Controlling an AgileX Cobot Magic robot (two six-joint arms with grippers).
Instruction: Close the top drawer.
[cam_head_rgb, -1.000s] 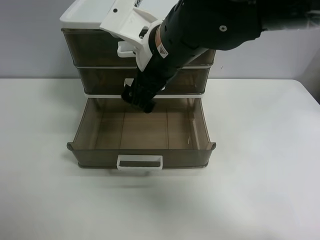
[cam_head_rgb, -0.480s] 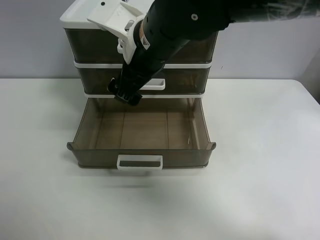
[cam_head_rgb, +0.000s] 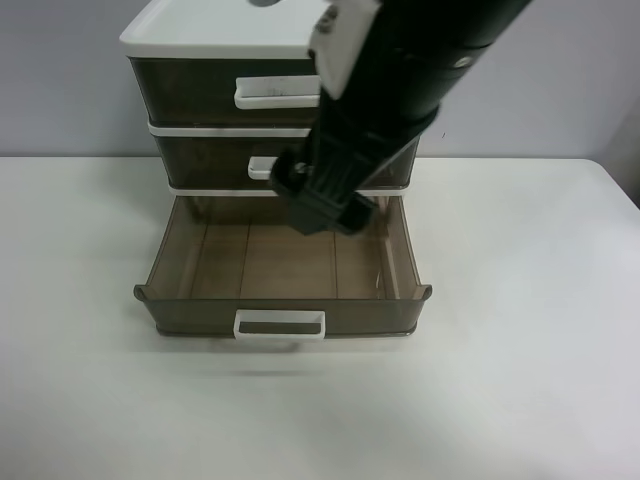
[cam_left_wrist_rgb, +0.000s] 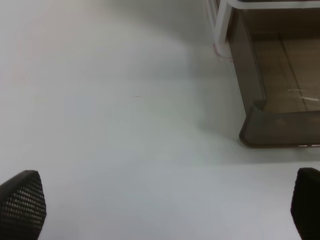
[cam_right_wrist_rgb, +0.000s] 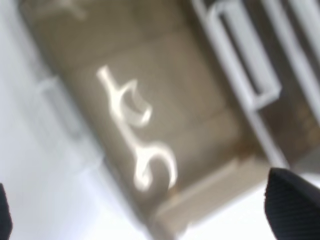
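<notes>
The top drawer (cam_head_rgb: 190, 90) is smoky brown-grey and sits under the cabinet's white lid. Its front looks flush with the frame, and its white scuffed handle (cam_head_rgb: 275, 92) is partly covered by the arm. The black arm enters from the exterior high view's upper right. Its gripper (cam_head_rgb: 325, 205) hangs over the back of the pulled-out bottom drawer (cam_head_rgb: 165, 255). The blurred right wrist view looks into that drawer (cam_right_wrist_rgb: 165, 100), so this is my right gripper (cam_right_wrist_rgb: 142, 210), with fingertips wide apart and empty. My left gripper (cam_left_wrist_rgb: 162, 207) is open and empty above the table.
The middle drawer (cam_head_rgb: 210, 160) looks shut. The bottom drawer's white handle (cam_head_rgb: 280, 325) faces the table's front. A corner of this drawer (cam_left_wrist_rgb: 277, 125) shows in the left wrist view. The white table (cam_head_rgb: 520, 350) spreads around the cabinet.
My right arm has swung from the middle drawer's left part to the right and higher, over the open bottom drawer. The top drawer's handle is now mostly uncovered.
</notes>
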